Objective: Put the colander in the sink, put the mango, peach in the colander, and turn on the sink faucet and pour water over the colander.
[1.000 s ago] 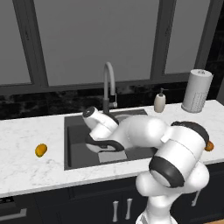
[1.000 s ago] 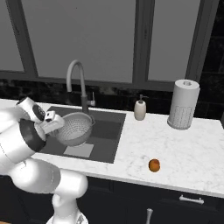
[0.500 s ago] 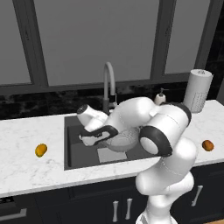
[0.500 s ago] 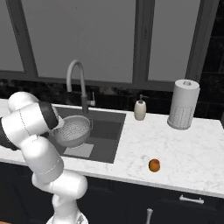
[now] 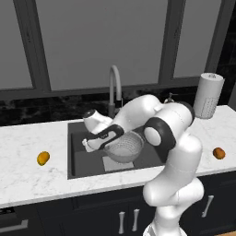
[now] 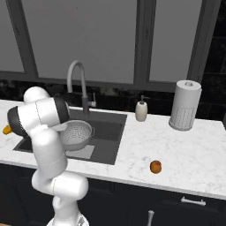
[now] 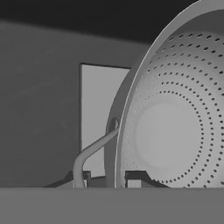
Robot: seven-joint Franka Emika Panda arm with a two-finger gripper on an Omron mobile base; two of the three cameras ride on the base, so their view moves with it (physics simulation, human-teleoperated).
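Marble counter, dark sink (image 5: 87, 161): gripper (image 7: 109, 180) clamped on the colander (image 5: 123, 146) rim, still over the basin, near release; mango (image 5: 43, 158) left, peach (image 5: 219, 153) right, untouched

perforated matt metal colander (image 7: 175, 131), marble counter (image 6: 185, 150)
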